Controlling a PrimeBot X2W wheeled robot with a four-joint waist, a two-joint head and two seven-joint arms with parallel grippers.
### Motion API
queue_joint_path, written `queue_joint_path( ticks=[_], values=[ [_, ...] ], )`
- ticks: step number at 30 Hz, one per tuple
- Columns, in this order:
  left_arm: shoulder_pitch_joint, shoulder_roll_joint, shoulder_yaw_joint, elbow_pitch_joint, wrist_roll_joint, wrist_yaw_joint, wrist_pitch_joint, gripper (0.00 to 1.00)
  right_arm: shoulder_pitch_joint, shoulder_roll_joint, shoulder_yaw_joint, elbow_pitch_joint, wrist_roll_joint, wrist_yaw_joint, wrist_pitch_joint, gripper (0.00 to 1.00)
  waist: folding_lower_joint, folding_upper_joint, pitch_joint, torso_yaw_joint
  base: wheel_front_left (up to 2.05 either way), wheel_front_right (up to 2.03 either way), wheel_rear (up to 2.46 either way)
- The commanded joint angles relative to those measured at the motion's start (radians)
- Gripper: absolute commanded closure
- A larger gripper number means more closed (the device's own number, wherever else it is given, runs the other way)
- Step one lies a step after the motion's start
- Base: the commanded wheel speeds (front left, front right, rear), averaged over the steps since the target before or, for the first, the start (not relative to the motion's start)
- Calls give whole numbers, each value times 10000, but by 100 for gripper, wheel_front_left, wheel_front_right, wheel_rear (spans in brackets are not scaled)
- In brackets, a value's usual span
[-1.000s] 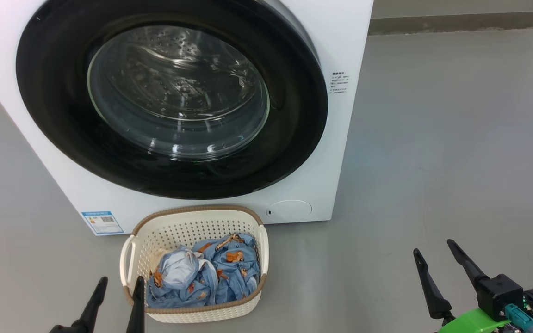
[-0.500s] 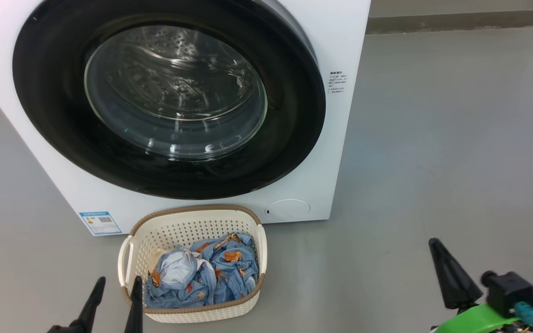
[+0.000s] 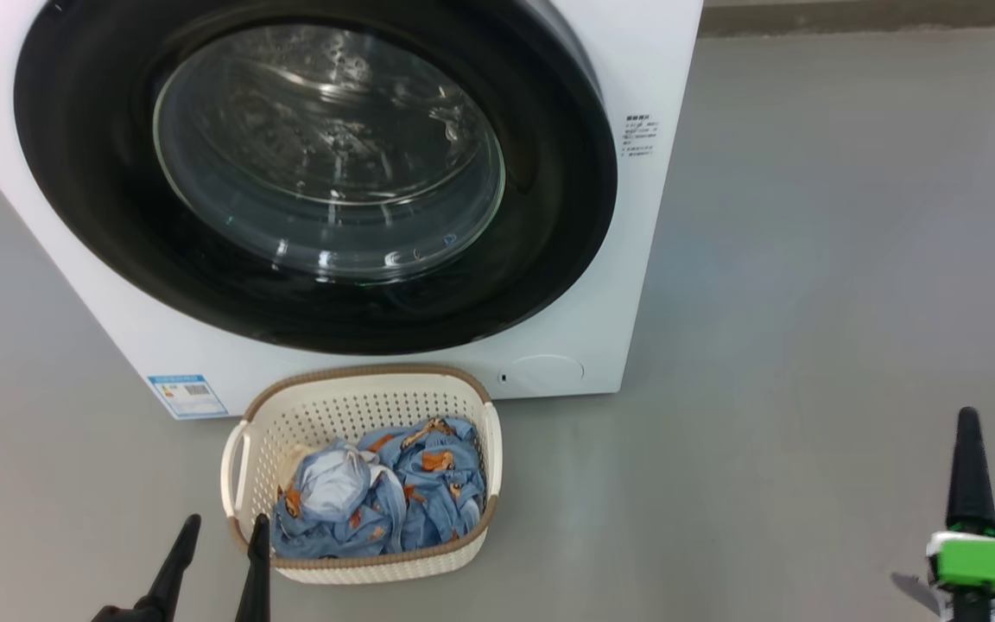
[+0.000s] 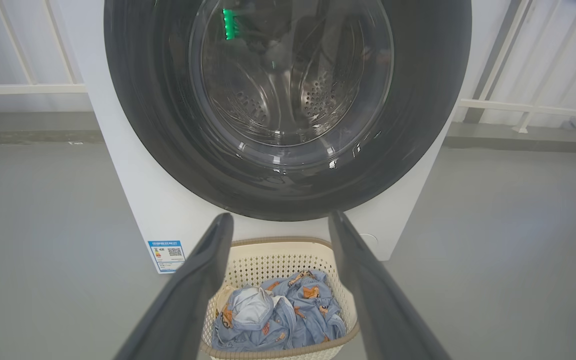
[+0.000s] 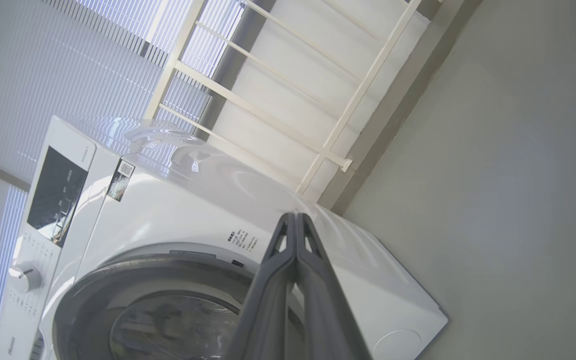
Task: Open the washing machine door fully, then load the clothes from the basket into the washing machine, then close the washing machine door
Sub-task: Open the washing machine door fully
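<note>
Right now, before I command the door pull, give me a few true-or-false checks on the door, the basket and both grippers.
1. The large round door with the glossy black rim and clear glass bowl is slightly ajar on the big white front-loading washing machine. True.
2. The small cream perforated plastic basket is empty. False: light blue printed clothes lie in it.
3. The right gripper is shut on nothing. True.
4. The left gripper grips the basket's brown rim. False: it is open, holding nothing.
</note>
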Motion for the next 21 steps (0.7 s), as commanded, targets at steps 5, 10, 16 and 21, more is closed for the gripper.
queue_joint_path(
  ticks=[5,10,16,21],
  values=[
    [-451,87,235,-454,137,-16,-65,0,-784,-677,-335,-315,4626,16,587,100,0,0,636,174,0,0,0],
    [-735,87,222,-689,157,-16,-65,0,-1499,-928,-2256,137,7425,16,2196,100,0,0,1409,377,0,0,0],
    [-989,87,609,-943,-4,-16,-65,0,-2649,-924,-4283,890,8841,16,3744,100,0,0,2176,582,0,0,0],
    [-1143,87,766,-1169,-94,-16,-65,0,-3998,-1220,-5661,1946,9312,16,5535,100,0,0,2865,873,0,0,0]
  ],
)
